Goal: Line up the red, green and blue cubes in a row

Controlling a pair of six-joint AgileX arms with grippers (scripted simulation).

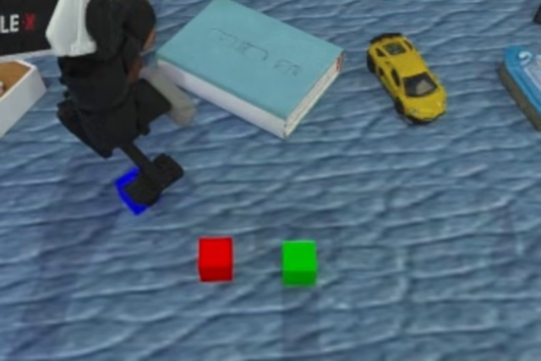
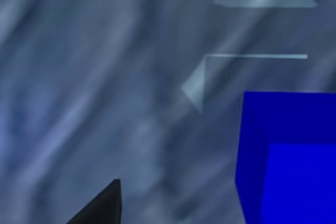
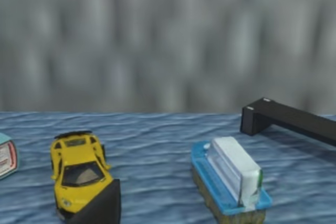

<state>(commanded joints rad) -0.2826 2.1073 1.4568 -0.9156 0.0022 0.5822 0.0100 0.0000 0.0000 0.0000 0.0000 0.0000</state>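
From above, my left gripper [image 1: 145,183] is sitting over the blue cube [image 1: 127,194] at the near left; whether it is grasping, I cannot tell. The red cube [image 1: 215,259] and green cube [image 1: 299,262] are lying side by side to its right, nearer. In the left wrist view, the blue cube [image 2: 287,157] is filling one corner. The right wrist view is showing a yellow toy car [image 3: 79,176].

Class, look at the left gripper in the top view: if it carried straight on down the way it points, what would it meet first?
Most likely the blue cube: the left gripper hangs right over it. How high above it stands is unclear.
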